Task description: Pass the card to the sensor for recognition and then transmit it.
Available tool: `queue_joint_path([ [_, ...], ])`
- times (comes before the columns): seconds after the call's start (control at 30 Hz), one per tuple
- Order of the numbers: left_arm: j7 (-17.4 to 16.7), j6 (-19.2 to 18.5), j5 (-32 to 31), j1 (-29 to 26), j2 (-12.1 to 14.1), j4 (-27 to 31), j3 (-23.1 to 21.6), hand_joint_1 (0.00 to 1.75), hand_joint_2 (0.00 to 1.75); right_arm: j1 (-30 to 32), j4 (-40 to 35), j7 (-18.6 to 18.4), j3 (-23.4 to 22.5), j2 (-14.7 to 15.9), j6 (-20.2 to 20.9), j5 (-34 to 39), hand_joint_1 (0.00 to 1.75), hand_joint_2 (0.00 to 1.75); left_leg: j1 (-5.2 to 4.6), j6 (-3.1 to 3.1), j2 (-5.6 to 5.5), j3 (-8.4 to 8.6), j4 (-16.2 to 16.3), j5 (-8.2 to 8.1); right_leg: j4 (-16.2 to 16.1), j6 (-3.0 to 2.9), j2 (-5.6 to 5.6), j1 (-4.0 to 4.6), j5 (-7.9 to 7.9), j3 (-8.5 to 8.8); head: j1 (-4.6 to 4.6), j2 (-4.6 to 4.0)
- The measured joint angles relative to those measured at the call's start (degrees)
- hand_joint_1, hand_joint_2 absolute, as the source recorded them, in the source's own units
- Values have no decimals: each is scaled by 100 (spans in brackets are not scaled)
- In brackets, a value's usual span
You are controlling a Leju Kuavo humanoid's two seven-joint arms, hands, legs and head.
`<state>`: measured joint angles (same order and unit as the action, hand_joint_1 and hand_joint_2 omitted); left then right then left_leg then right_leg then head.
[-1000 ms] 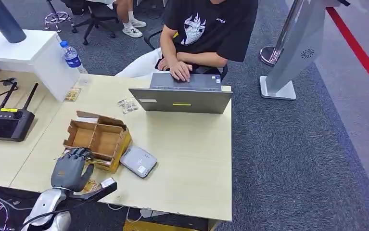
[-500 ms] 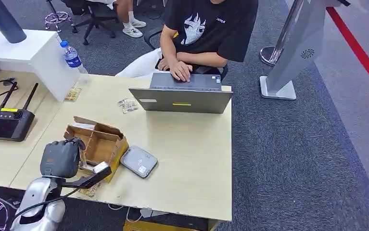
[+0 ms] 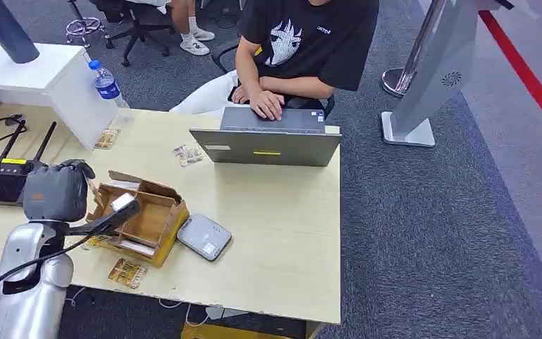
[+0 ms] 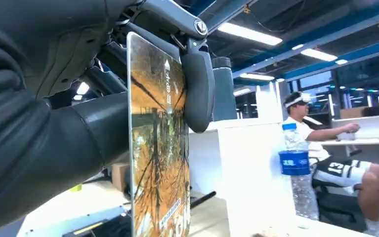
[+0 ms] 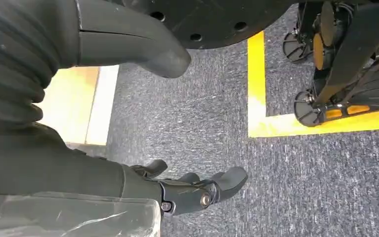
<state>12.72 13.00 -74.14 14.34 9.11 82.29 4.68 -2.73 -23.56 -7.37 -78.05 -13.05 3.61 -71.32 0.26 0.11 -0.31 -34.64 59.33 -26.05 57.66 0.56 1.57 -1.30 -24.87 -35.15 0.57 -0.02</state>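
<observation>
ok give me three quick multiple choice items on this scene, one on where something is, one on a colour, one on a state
1. Where does the grey card reader lie?
A. on the table beside the cardboard box
B. inside the box
C. on the laptop

2. What colour is the cap of the water bottle?
A. red
B. blue
C. white

3. What is the left hand doing?
A. resting flat on the table
B. holding a card
C. pressing the laptop

Answers: 1 A, the reader sits on the tabletop next to the box. 2 B, the head view shows a blue cap. 3 B, the left wrist view shows the card pinched between thumb and fingers.
</observation>
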Motion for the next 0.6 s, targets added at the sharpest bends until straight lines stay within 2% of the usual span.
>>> queue_joint_path([
  [0.6, -35, -11, -129, 177, 44, -417, 2, 175, 175, -20, 9, 0, 0, 0, 2, -2, 0, 175, 0, 0, 1, -3, 0, 0, 0, 0, 1, 0, 0, -3, 2, 0],
])
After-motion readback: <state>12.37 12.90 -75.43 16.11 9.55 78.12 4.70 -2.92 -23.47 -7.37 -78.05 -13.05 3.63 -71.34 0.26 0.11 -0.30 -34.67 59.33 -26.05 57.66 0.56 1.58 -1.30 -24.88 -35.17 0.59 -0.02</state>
